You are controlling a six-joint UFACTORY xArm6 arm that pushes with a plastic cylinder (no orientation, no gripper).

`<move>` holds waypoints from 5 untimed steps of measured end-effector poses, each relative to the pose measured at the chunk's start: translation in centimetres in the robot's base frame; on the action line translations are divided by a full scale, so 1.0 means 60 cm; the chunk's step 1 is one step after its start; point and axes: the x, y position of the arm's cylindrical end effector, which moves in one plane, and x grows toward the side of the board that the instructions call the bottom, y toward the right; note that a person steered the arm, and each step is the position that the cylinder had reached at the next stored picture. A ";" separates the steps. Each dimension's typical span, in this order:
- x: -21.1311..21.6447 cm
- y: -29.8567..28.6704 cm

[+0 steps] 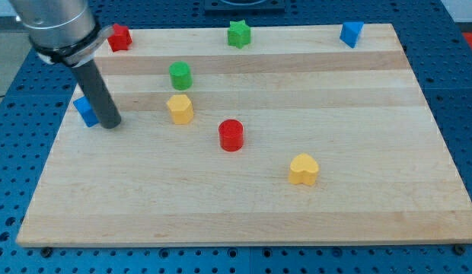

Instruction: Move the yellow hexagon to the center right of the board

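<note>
Tabletop (358, 221): pale wooden board, filling most of the view, resting on a blue perforated base (464, 91).

Arm (57, 27): grey cylinder entering at the view's top-left corner, ending in a straight dark rod. No gripper was fitted, so there was nothing to open, close or hold. My tip (110, 125) sat on the tabletop close to the left edge, about mid-height. It was just beside the blue block (84, 111), which lay at the left edge partly hidden behind the rod; whether they touched could not be told.

Blocks, roughly by size:
- Yellow heart (303, 169), right of centre, toward the bottom edge.
- Red cylinder (231, 135), near the tabletop's centre.
- Yellow hexagon (180, 109), left of centre, well apart from my tip on its right and far from the right edge.
- Green cylinder (180, 75), just above the yellow hexagon, close but not seen touching.
- Green star (238, 34), at the top edge, middle.
- Red block (119, 37), top-left corner, shape unclear.
- Blue wedge-like block (351, 33), top edge, toward the right corner.
</note>
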 end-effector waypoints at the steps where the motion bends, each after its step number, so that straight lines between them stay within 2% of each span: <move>1: -0.036 0.036; 5: 0.014 0.245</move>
